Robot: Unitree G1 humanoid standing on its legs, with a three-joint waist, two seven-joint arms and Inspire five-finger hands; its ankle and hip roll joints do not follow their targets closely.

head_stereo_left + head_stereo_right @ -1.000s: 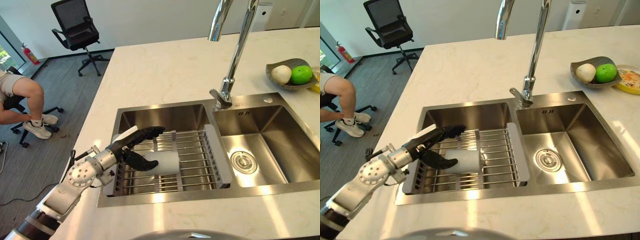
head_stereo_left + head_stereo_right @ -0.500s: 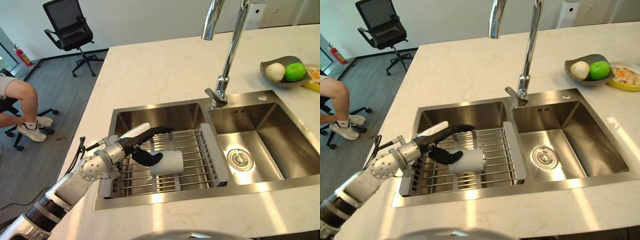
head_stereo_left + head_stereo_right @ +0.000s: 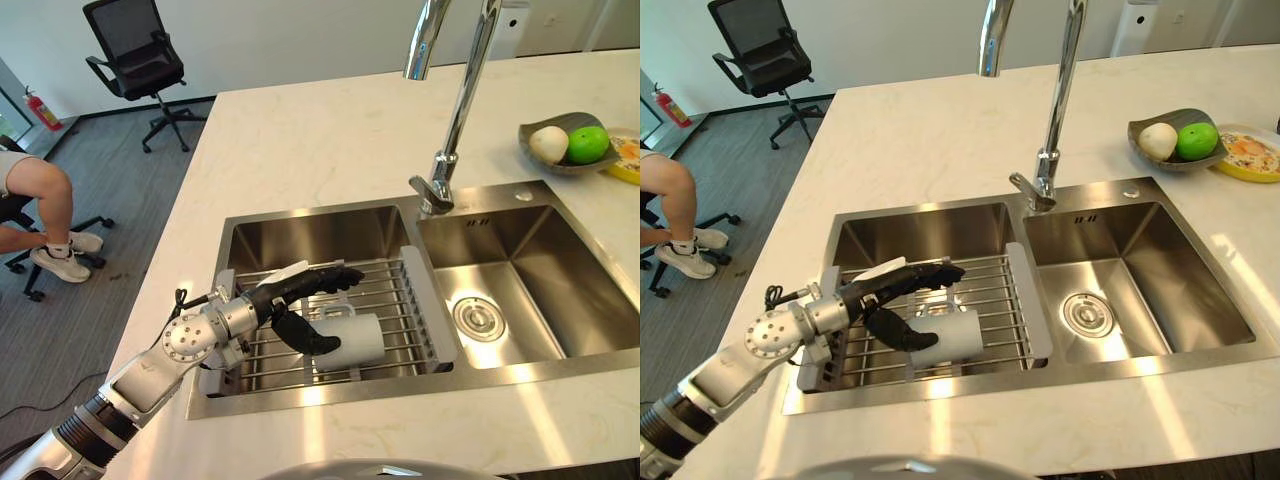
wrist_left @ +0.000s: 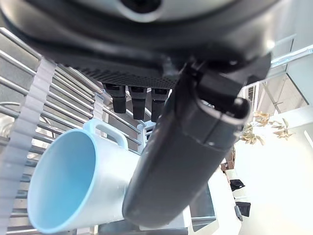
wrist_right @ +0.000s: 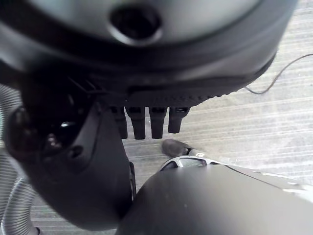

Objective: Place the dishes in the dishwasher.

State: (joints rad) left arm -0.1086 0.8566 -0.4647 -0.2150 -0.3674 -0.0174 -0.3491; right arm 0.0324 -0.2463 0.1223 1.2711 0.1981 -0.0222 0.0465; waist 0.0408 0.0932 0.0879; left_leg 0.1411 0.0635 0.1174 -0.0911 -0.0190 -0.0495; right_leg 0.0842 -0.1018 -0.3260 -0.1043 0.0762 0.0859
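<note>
Lying on its side on the wire rack point(image 3: 395, 300) across the left basin of the sink point(image 3: 560, 270): a pale blue mug point(image 3: 352, 342), handle up, mouth toward the left hand point(image 3: 290, 300). Reaching over it with fingers point(image 3: 330, 276) stretched nearly straight above the handle, thumb point(image 4: 181, 166) curved low against the mug's wall; spread open, gripping nothing yet. Best closed from both sides at once, thumb under and fingers over, since a round mug on bars probably rolls away from a one-sided push. Worth lifting straight up to clear the rack's raised end bar. Tall faucet point(image 3: 455, 110) close behind, a likely snag on a high lift. Fruit bowl point(image 3: 572, 146) far off on the counter point(image 3: 310, 140). Office chair point(image 3: 135, 50) and a seated person point(image 3: 40, 215) on the floor beyond. Right hand point(image 5: 88, 147) hanging over the floor, loosely open, holding nothing
</note>
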